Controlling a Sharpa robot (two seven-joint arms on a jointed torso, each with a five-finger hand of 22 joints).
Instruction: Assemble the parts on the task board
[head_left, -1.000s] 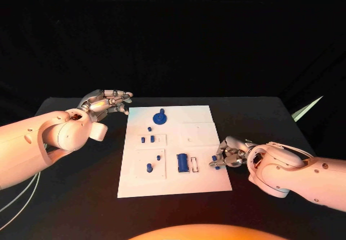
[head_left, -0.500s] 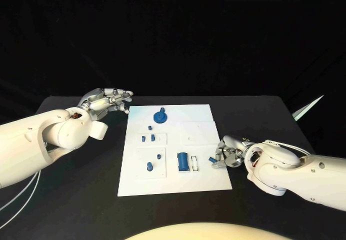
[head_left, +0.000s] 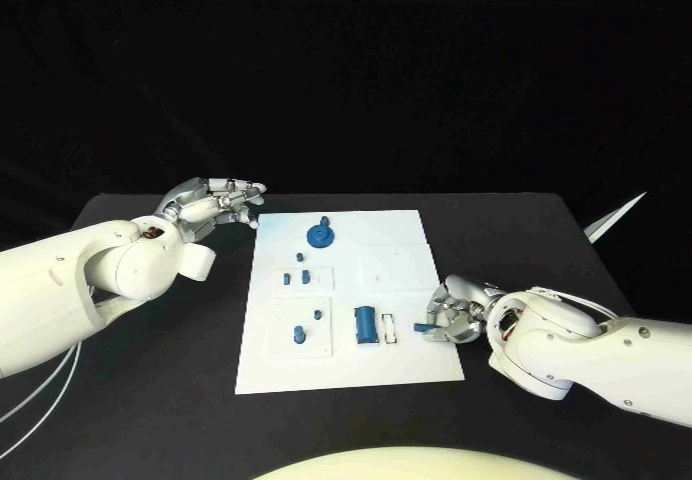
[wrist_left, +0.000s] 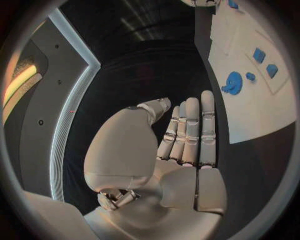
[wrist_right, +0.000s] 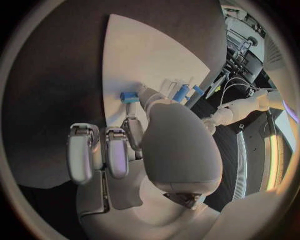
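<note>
The right robot hand (head_left: 459, 318) is pinching a small blue part (head_left: 424, 327) lying sideways, just right of the empty slot (head_left: 389, 327).

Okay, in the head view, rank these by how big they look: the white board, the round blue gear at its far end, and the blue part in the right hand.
1. Board
2. Gear
3. Part in the right hand, partly hidden by fingers

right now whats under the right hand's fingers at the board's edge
The right hand pinches a small blue part over the task board's right edge. White board shows below it; the spot directly beneath the fingers is covered.
</note>
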